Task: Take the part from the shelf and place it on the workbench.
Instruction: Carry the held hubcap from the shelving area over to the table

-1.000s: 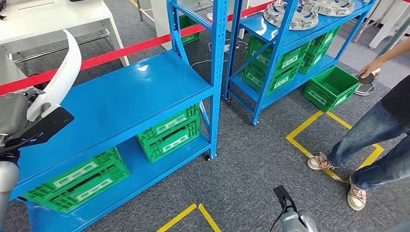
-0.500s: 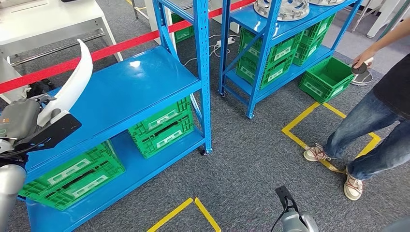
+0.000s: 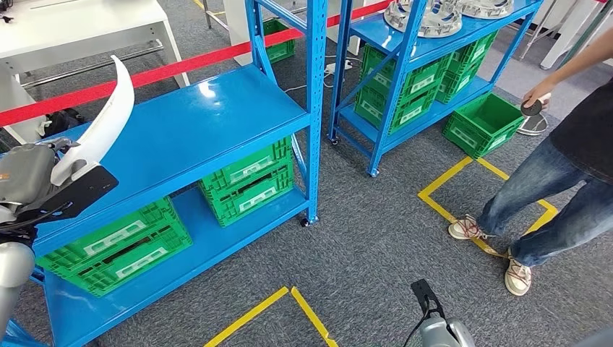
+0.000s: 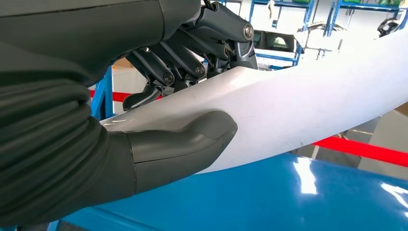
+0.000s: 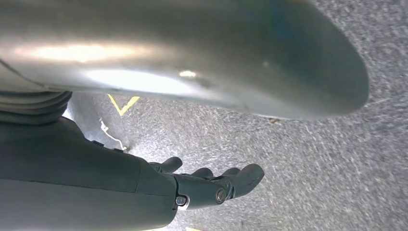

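the left robot hand (image 3: 32, 177) grips the lower end of a long, curved white part (image 3: 105, 119), thumb (image 4: 185, 144) pressed on one face and dark fingers (image 4: 192, 57) wrapped over the other. the part rises up and to the right, above the left end of the blue shelf (image 3: 181, 134). the right robot hand (image 5: 211, 185) hangs over grey carpet (image 5: 298, 159), fingers loosely apart, holding nothing. green crates (image 3: 249, 181) sit on the lower shelf. a person (image 3: 556, 188) stands at the right. a white table (image 3: 79, 22) stands far left.
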{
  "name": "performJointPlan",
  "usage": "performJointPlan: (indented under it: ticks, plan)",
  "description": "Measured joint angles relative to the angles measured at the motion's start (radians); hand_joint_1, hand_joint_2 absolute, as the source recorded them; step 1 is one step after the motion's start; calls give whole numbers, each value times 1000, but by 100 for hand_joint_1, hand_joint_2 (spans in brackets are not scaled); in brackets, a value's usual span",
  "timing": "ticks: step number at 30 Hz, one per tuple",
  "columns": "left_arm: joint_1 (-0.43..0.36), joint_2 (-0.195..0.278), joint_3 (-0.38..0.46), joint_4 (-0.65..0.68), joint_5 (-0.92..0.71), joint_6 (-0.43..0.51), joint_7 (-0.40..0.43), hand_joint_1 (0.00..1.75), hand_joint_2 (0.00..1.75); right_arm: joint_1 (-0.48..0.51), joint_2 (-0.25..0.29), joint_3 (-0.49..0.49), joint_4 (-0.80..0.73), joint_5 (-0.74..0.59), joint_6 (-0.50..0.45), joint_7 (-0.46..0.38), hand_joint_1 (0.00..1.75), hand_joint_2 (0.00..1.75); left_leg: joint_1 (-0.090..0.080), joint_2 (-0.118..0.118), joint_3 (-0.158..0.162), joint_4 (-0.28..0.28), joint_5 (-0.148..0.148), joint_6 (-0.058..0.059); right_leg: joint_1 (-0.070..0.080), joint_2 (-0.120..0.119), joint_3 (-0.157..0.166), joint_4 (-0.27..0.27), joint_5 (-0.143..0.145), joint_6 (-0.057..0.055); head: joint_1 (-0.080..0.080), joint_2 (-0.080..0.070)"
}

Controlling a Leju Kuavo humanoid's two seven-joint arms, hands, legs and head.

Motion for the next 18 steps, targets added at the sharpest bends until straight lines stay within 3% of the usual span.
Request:
performJointPlan:
  ticks: [1, 2, 5, 6, 9, 11, 14, 16, 17, 18]
  plan:
    - [1, 0, -1, 2, 0, -1, 0, 175, 175, 0, 0, 0, 0, 1, 1, 0, 0, 0, -2, 0, -9, 3, 5, 0, 2, 0, -4, 25, -7, -1, 0, 0]
    - [1, 1, -1, 4, 0, -1, 0, 175, 175, 0, 0, 0, 0, 3, 2, 0, 0, 0, -3, 0, -18, 7, 9, -1, 4, 0, 13, 10, 3, -4, 0, 0]
    - [0, 5, -2, 5, 0, -3, 1, 175, 175, 0, 0, 0, 0, 8, 4, -2, 0, 0, -6, 0, -40, 28, 13, -7, 8, 0, 132, -178, 61, -15, 0, 0]
    - [0, 7, -2, 5, 1, -3, 1, 175, 175, 0, 1, 0, 0, 10, 6, -3, 0, 0, -8, 0, -45, 33, 14, -11, 10, 0, 155, -219, 69, -20, 0, 0]
    - [0, 13, -3, 7, 3, -4, 0, 175, 175, 2, 2, 0, 0, 14, 9, -3, 0, 0, -10, 0, -50, 32, 24, -28, 11, 0, 156, -235, 80, -36, -1, 0]
    - [-1, 19, -3, 8, 4, -5, 0, 175, 175, 2, 5, 0, 0, 16, 11, -1, 0, 0, -9, -1, -62, 52, 7, -40, 6, -1, 152, -241, 91, -48, -4, 0]
    - [-5, 21, -5, 14, 4, -7, 0, 175, 175, 1, 7, 0, 0, 16, 12, 4, 0, 0, -1, -2, -123, 209, -94, -58, 2, -3, 138, -244, 106, -57, -8, 0]
    - [-5, 21, -7, 21, 4, -10, 1, 175, 175, 2, 8, 0, 0, 16, 12, 6, 0, 0, 5, -2, -151, 300, -133, -64, 1, -3, 127, -244, 115, -55, -8, 0]
    - [-5, 21, -8, 23, 5, -10, 1, 175, 175, 2, 8, 0, 0, 16, 12, 6, 0, 0, 6, -2, -141, 296, -126, -65, 1, -3, 122, -244, 119, -54, -8, 0]
    - [-7, 21, -8, 25, 6, -11, 1, 175, 175, 2, 9, 0, 0, 16, 12, 5, 0, 0, 7, -2, -111, 254, -103, -64, 1, -3, 118, -244, 123, -51, -8, 0]
